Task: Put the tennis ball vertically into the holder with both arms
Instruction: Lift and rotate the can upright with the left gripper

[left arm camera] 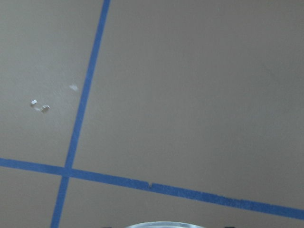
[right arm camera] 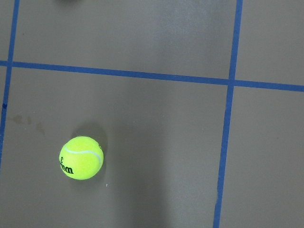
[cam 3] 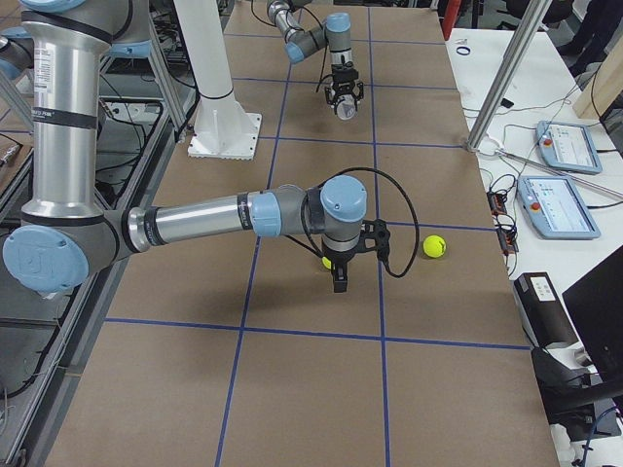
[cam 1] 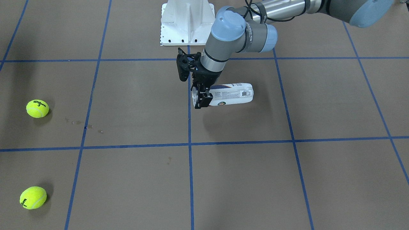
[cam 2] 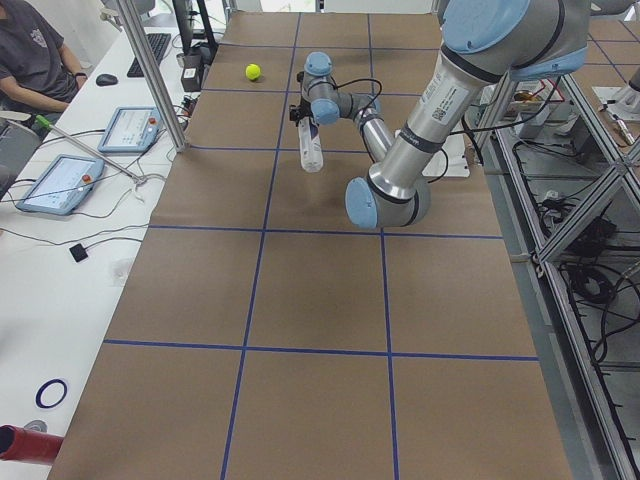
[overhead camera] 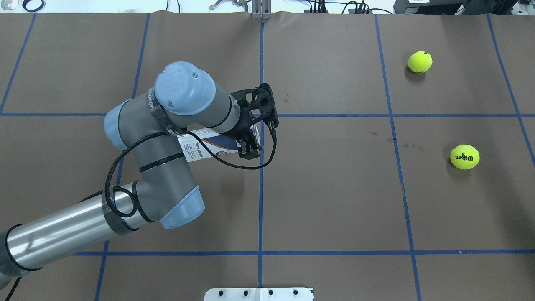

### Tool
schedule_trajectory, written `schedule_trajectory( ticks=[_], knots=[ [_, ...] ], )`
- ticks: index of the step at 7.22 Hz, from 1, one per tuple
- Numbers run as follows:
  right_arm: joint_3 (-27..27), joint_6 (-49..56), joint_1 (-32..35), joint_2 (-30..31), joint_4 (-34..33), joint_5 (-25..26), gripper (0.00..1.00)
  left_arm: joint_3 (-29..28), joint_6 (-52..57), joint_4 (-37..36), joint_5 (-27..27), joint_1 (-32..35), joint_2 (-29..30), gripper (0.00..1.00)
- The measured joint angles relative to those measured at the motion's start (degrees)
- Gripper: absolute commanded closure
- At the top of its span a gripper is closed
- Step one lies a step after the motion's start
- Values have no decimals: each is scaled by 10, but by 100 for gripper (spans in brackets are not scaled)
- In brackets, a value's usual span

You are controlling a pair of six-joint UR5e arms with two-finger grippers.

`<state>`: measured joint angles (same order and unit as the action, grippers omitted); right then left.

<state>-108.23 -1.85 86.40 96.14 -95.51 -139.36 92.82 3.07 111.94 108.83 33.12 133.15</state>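
Brown table (overhead camera: 334, 200): two tennis balls (overhead camera: 420, 62) (overhead camera: 464, 156); one holder (cam 1: 235, 93) clamped in left gripper (cam 1: 202, 99); right gripper (cam 3: 338, 277) state unclear.

Left end effector (cam 1: 202, 97) clamped, pointing down — right arm (cam 3: 195, 219) outstretched, high.

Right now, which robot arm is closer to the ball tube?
Left. The left tool is clamped on the holder at its open end. The right tool is far off at the table's other side, near a tennis ball.
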Motion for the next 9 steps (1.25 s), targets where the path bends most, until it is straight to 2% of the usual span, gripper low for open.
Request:
schedule_trajectory(
  ticks=[3,5,6,9],
  knots=[
    [-1,0,0,0,0,-1,1,-19,-181,241,-17,9,-2,49],
    [-1,-1,0,1,0,-4,1,-95,-268,458,-63,8,-4,47],
    [-1,0,0,1,0,-5,1,-120,-300,536,-90,7,-3,46],
    [-1,5,1,10,5,-28,1,-150,-358,677,-149,3,-1,46]
  ],
)
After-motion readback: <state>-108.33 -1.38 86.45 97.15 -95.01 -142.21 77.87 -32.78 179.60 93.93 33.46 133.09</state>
